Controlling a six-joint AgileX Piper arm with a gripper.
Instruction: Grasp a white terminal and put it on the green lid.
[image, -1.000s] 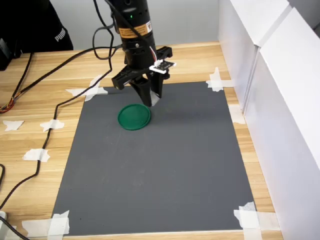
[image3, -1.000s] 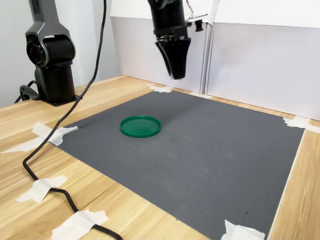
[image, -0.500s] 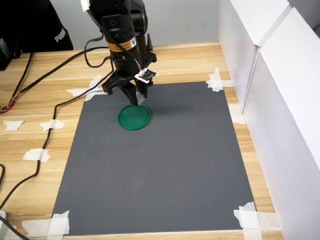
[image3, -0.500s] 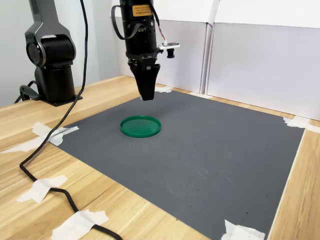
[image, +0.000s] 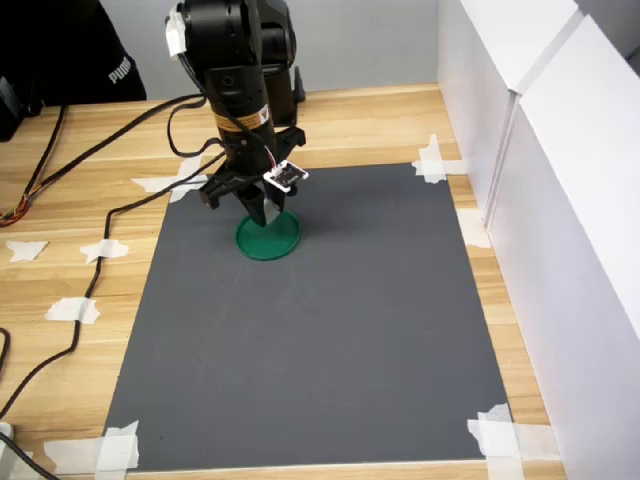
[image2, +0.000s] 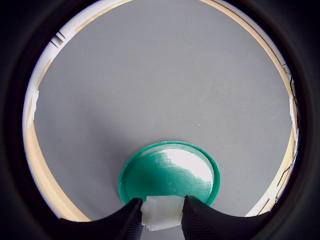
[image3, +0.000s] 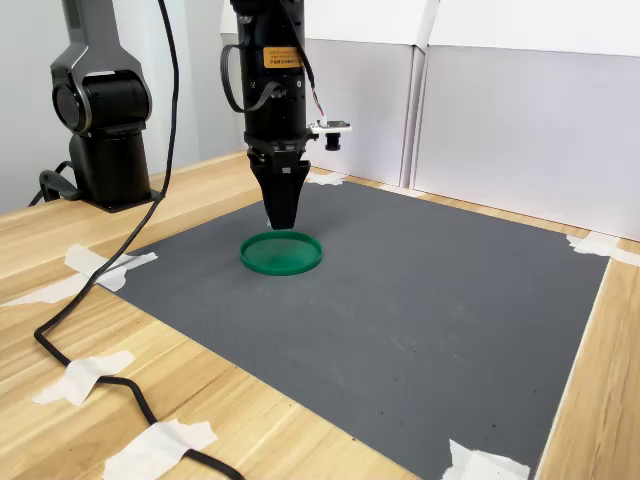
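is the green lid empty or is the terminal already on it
Empty: the green lid is bare in the wrist view, and the gripper above it holds the white terminal.

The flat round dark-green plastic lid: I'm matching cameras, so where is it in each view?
First exterior view: flat round dark-green plastic lid, upper left of grey mat, under gripper.
Wrist view: low centre.
Second exterior view: centre-left.
Shared landmark: the grey mat.

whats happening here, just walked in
A single robot arm is carrying a small white terminal pinched in its tool. The tool hangs just above the green lid, which lies on a grey mat taped to a wooden table. The terminal is not yet on the lid; nothing else sits on the mat.
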